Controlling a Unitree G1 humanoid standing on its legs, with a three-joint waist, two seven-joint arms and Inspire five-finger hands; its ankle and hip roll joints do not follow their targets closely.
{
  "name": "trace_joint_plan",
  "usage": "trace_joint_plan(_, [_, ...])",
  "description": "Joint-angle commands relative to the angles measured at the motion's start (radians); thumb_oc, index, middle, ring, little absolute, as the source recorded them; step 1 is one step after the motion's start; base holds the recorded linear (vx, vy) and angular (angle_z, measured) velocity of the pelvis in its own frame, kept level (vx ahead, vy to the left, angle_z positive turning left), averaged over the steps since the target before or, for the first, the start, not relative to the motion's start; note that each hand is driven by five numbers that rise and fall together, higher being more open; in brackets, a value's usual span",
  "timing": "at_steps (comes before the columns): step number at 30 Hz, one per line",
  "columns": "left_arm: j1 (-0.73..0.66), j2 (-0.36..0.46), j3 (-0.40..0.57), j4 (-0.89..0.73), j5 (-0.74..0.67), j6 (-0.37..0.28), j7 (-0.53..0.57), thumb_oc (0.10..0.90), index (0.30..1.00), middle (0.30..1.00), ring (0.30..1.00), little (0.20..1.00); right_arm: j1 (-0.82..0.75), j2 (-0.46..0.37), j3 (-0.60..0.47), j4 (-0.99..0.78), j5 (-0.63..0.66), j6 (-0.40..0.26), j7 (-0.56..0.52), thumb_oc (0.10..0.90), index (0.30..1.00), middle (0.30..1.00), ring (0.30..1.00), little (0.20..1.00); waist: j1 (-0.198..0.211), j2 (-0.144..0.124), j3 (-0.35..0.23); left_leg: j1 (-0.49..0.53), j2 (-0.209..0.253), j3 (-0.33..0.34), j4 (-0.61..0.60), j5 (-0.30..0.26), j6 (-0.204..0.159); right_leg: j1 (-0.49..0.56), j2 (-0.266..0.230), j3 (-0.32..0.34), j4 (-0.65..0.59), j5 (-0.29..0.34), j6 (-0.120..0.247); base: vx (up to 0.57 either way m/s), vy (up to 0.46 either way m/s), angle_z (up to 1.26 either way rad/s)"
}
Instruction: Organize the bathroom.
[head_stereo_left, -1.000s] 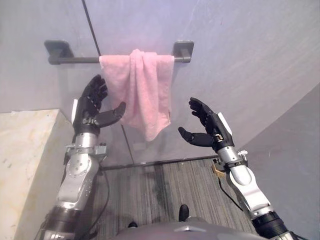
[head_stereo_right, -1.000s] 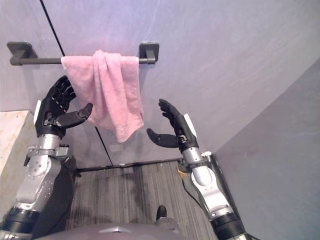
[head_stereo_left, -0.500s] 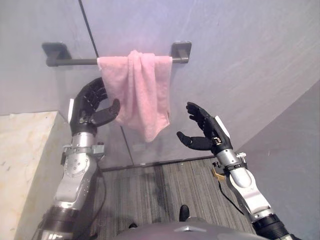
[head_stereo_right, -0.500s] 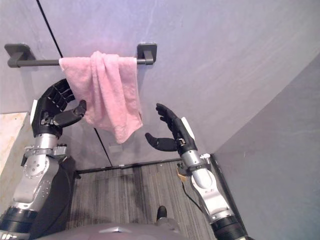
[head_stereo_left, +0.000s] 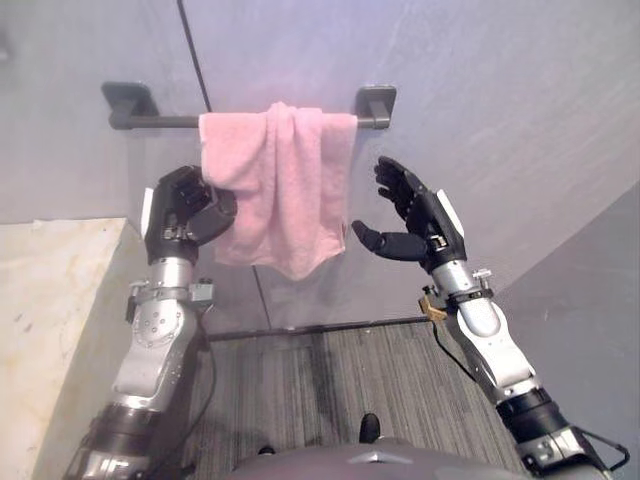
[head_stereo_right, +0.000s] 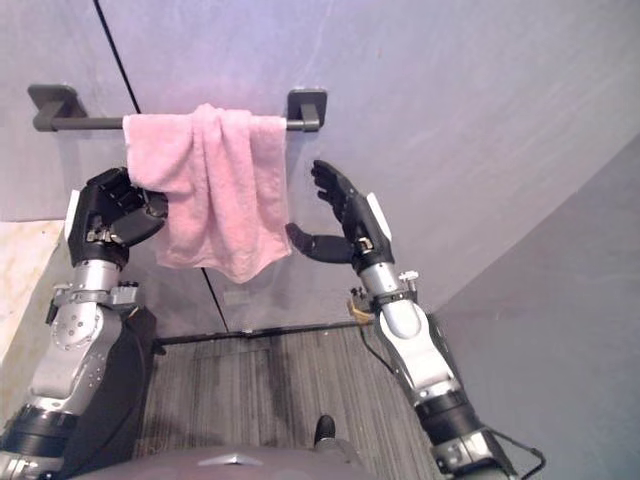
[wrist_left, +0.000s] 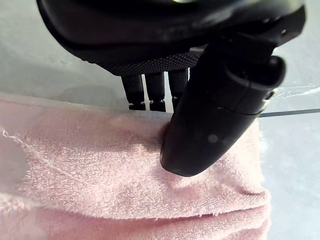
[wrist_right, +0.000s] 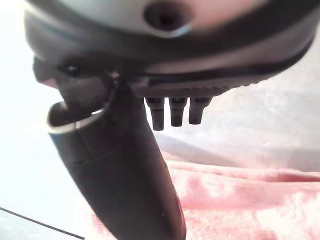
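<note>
At the far left we see a pale stone counter (head_stereo_left: 50, 300) butting against the grey wall (head_stereo_left: 500, 120). Just beside it our left hand (head_stereo_left: 180, 212) is raised at the left edge of the pink towel (head_stereo_left: 285, 180), its fingers curled and its thumb (wrist_left: 215, 110) pressed into the cloth, so the towel's edge is pinched between thumb and fingers (the left wrist view shows the thumb tip sunk into the terry). The towel hangs bunched over a dark towel bar (head_stereo_left: 160, 121) fixed to the wall on two square brackets; it sits toward the bar's right end, its lower hem sloping to a point in the middle. A thin dark seam (head_stereo_left: 200, 60) runs down the wall behind the bar. To the right of the towel our right hand (head_stereo_left: 415, 215) is held up with fingers spread and nearly straight, thumb (wrist_right: 125, 185) pointing toward the cloth's right edge, close to it but holding nothing. Below, a striped grey floor (head_stereo_left: 330, 380) meets the wall.
</note>
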Motion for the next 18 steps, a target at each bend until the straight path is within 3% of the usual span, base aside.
trace_joint_plan(1, [-0.217, 0.009, -0.029, 0.033, 0.053, -0.119, -0.019, 0.400, 0.300, 0.300, 0.300, 0.300, -0.160, -0.042, -0.012, -0.065, 0.073, -0.027, 0.027, 0.800, 0.900, 0.900, 0.900, 0.900, 0.004, 0.036, -0.038, 0.000, -0.043, -0.009, 0.003, -0.042, 0.027, 0.100, -0.013, -0.055, 0.037, -0.161, 0.109, 0.01, -0.014, 0.10])
trace_joint_plan(4, [-0.218, 0.004, -0.034, 0.032, 0.053, -0.113, -0.025, 0.400, 0.300, 0.300, 0.300, 0.300, -0.174, -0.036, -0.004, -0.059, 0.090, -0.006, 0.044, 0.800, 0.900, 0.900, 0.900, 0.900, 0.009, 0.034, -0.039, 0.000, -0.043, -0.011, 0.003, -0.042, 0.027, 0.102, -0.013, -0.058, 0.035, -0.161, 0.107, 0.01, -0.009, 0.10])
trace_joint_plan(5, [-0.222, 0.003, -0.042, 0.035, 0.056, -0.110, -0.028, 0.400, 0.300, 0.300, 0.300, 0.300, -0.188, -0.027, 0.007, -0.042, 0.111, -0.003, 0.036, 0.502, 0.453, 0.453, 0.453, 0.453, 0.014, 0.032, -0.041, 0.000, -0.041, -0.011, 0.003, -0.041, 0.026, 0.105, -0.013, -0.064, 0.033, -0.160, 0.107, 0.01, -0.013, 0.08])
trace_joint_plan(6, [-0.224, 0.002, -0.045, 0.036, 0.057, -0.110, -0.028, 0.400, 0.300, 0.300, 0.300, 0.300, -0.193, -0.024, 0.007, -0.037, 0.118, -0.004, 0.035, 0.400, 0.300, 0.300, 0.300, 0.300, 0.015, 0.032, -0.041, 0.000, -0.041, -0.011, 0.003, -0.041, 0.025, 0.105, -0.013, -0.065, 0.033, -0.160, 0.107, 0.01, -0.014, 0.08])
trace_joint_plan(14, [-0.209, -0.003, -0.039, 0.045, 0.075, -0.131, -0.001, 0.400, 0.300, 0.300, 0.300, 0.300, -0.160, 0.000, -0.020, -0.014, 0.115, -0.009, -0.028, 0.400, 0.300, 0.300, 0.300, 0.300, 0.013, 0.033, -0.039, 0.001, -0.040, -0.010, 0.003, -0.043, 0.027, 0.103, -0.014, -0.063, 0.032, -0.160, 0.107, 0.00, -0.001, 0.01])
trace_joint_plan(18, [-0.173, -0.014, -0.006, 0.037, 0.082, -0.179, 0.073, 0.400, 0.300, 0.300, 0.300, 0.300, -0.083, 0.014, -0.055, -0.013, 0.092, -0.041, -0.068, 0.400, 0.300, 0.300, 0.300, 0.300, 0.003, 0.034, -0.036, 0.003, -0.040, -0.003, 0.003, -0.047, 0.032, 0.100, -0.015, -0.055, 0.032, -0.160, 0.108, 0.00, 0.000, 0.00])
